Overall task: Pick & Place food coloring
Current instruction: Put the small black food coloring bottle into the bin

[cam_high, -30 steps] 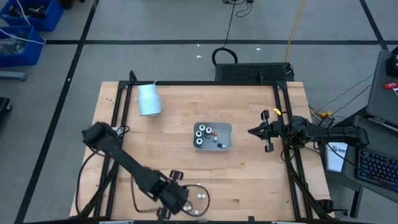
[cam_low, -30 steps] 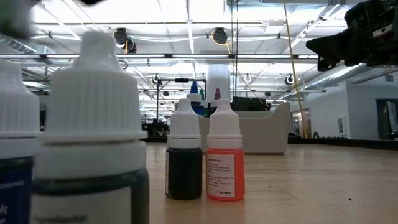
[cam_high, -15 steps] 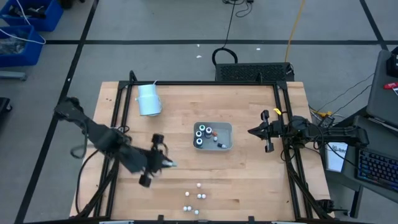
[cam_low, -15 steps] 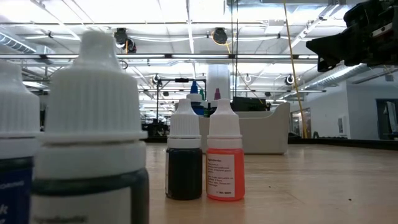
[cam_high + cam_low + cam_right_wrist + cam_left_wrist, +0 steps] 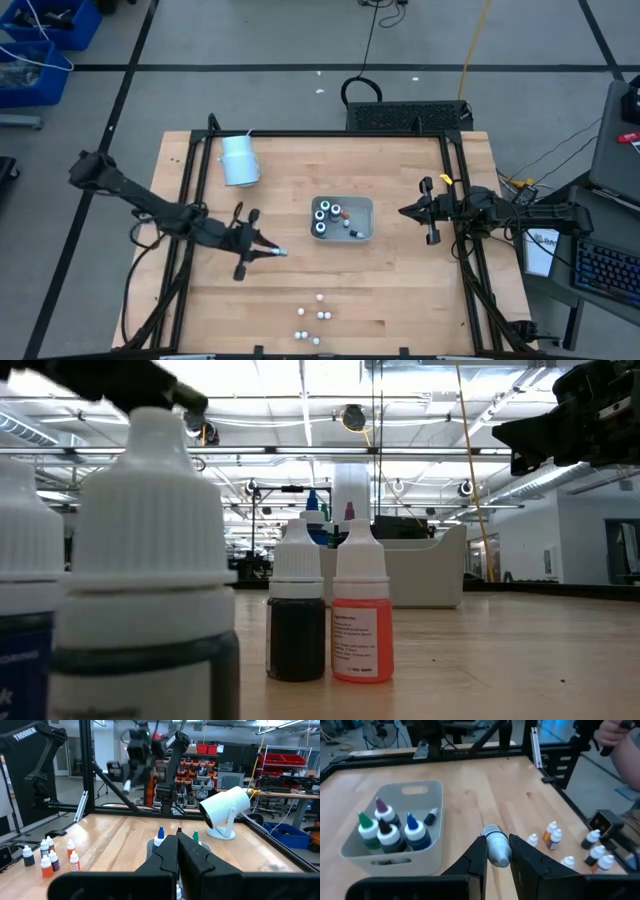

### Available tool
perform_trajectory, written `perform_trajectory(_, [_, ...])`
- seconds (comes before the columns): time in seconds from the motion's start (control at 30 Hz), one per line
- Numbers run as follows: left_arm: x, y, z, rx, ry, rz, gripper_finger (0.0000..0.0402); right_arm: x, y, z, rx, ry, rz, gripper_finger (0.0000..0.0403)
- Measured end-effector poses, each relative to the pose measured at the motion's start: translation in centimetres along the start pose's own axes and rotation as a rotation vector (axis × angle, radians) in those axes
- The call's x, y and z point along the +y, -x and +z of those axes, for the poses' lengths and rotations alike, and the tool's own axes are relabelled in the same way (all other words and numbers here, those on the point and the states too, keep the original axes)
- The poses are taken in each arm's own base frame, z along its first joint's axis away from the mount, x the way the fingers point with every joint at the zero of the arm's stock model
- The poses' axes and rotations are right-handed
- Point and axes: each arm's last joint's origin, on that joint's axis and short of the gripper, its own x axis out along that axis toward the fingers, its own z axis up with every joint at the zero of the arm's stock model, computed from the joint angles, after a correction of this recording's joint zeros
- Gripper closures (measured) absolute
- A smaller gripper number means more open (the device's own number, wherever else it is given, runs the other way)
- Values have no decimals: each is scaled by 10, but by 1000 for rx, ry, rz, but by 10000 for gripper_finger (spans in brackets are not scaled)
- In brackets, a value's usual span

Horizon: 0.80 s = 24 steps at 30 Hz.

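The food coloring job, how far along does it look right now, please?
Done: four bottles stand in the tray. In hand: the left gripper holds a white-capped bottle above the table, short of the tray. Left: seven loose bottles by the near edge. The right gripper waits shut beside the tray.

Grey floor (image 5: 280, 40) crossed by dark lines, blue bins (image 5: 40, 45) in a corner; bright strip-lit ceiling (image 5: 300, 390); red storage bins (image 5: 280, 762) on shelving beyond.
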Motion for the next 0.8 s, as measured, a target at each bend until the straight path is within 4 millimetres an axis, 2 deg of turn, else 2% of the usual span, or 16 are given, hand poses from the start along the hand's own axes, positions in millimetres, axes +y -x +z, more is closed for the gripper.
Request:
perform_trajectory(0.17, [14,-3,-31,-60,46,-6,339,0,0,0,0,0,0,403])
perform_trajectory(0.37, [30,-5,-35,-69,219,73,339,0,0,0,0,4,0,403])
perform_trajectory(0.53, [35,-17,-12,-92,238,112,339,0,0,0,0,11,-5,403])
perform_trajectory(0.8, [45,-69,55,99,159,195,339,0,0,1,-11,9,-5,403])
